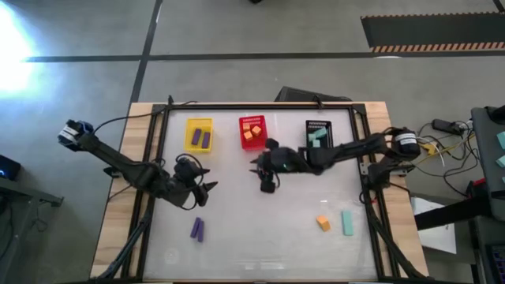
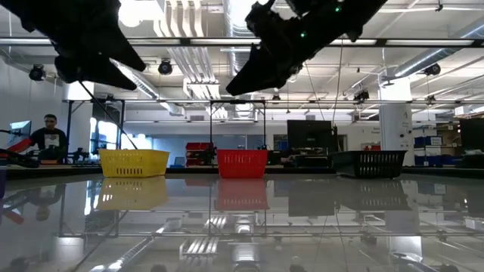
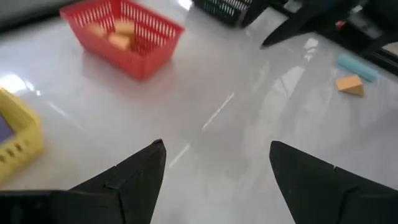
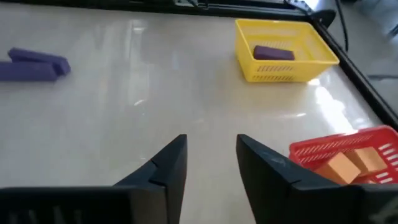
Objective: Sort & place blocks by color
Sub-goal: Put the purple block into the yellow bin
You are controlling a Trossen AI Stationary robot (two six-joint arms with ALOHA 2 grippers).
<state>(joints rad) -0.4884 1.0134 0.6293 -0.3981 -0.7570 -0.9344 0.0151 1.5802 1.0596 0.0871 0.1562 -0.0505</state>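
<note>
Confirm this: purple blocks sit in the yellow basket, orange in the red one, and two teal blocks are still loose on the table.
Not quite: only one teal block is loose on the table, beside an orange block; the high view shows it. The loose pair are purple blocks. The yellow basket and red basket contents are as stated.

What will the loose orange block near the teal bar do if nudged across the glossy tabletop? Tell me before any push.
The small matte orange block has flat faces and sharp corners, so it will probably slide, not roll. The glossy white tabletop looks slick, so it may skid or twist. It sits close to the teal bar and could bump it.
</note>
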